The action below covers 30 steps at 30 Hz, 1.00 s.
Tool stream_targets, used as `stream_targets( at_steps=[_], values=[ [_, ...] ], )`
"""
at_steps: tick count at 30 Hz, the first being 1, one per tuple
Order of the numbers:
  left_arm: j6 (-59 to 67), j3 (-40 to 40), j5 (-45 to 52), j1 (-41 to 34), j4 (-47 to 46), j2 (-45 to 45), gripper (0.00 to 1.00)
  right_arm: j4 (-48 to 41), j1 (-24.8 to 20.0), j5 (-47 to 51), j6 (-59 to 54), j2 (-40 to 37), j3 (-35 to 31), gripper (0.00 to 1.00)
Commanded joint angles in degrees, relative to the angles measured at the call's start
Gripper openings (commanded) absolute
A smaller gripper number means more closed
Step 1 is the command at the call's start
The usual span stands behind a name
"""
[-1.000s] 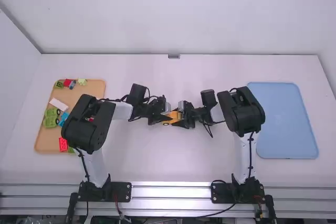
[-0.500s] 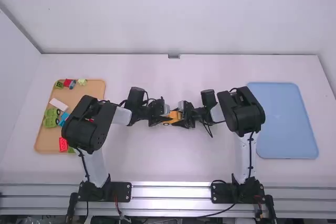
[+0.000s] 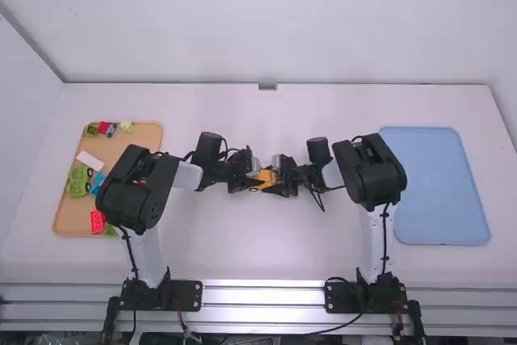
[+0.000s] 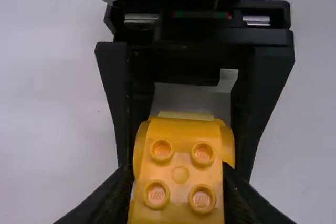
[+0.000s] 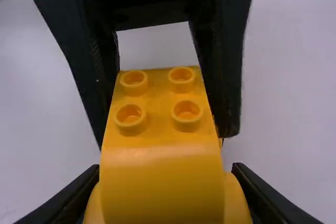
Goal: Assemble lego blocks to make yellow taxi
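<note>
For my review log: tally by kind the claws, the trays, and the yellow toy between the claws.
Claws: 2 (left claw, right claw)
Trays: 2 (tan tray, blue tray)
Toys between the claws: 1 (yellow toy)
Total: 5

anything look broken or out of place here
Nothing stands out. The yellow lego car body looks intact between the left gripper and right gripper; the other blocks lie on the tan tray.
</note>
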Motion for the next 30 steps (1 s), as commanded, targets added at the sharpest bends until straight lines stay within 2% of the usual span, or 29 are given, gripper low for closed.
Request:
stream_targets(
  at_steps=[1,5,7,8,11,12,16,18,21,24,26,27,28,30],
  values=[
    [-0.59,0.72,-0.39,1.73,-0.20,-0.87,0.47,-0.92,0.31,2.40,0.57,0.76,-0.35,0.56],
    [-0.59,0.72,-0.02,3.63,-1.11,-4.48,0.48,-0.92,-0.57,2.36,0.70,0.76,-0.35,0.56],
    [-0.55,0.72,1.73,4.72,-1.66,-6.47,0.52,-0.68,-0.92,2.45,2.16,0.76,-0.33,0.56],
    [-0.59,0.72,4.72,6.43,-2.89,-9.44,0.99,-0.48,-1.33,2.36,3.06,0.76,-0.33,0.56],
    [-0.61,0.72,8.39,9.79,-5.66,-14.73,0.99,-0.61,-2.23,2.45,3.58,0.59,-0.28,0.59],
    [-0.61,0.72,8.87,10.75,-6.45,-16.02,0.99,-0.68,-2.51,2.34,3.61,0.48,-0.20,0.63],
    [-0.70,0.72,8.92,16.04,-10.54,-22.49,0.99,-1.84,-5.68,5.18,12.66,-4.20,0.04,0.57],
    [-2.08,0.72,7.41,17.27,-11.41,-24.13,0.99,-4.55,-7.28,6.80,12.41,-7.15,-0.09,0.56],
    [-8.76,0.72,-1.33,18.75,-11.08,-26.16,0.99,-14.60,-11.65,15.17,8.90,-15.87,0.07,0.57],
    [-13.79,0.72,-12.81,18.45,-9.99,-26.32,0.99,-23.17,-16.41,29.53,8.79,-25.38,0.02,0.52],
    [-16.87,0.72,-20.02,18.14,-9.73,-26.32,0.99,-26.18,-19.89,38.12,10.32,-30.38,0.02,0.52],
    [-16.87,0.72,-20.02,18.14,-9.73,-26.32,0.99,-26.18,-19.89,38.12,10.32,-30.38,0.02,0.52],
    [-19.02,0.72,-24.46,18.32,-9.66,-26.32,0.99,-26.95,-23.12,44.09,12.70,-33.42,-0.07,0.51],
    [-20.02,0.72,-26.97,18.10,-9.66,-26.32,0.99,-27.10,-25.62,47.52,14.75,-34.97,-0.07,0.51]
  ],
)
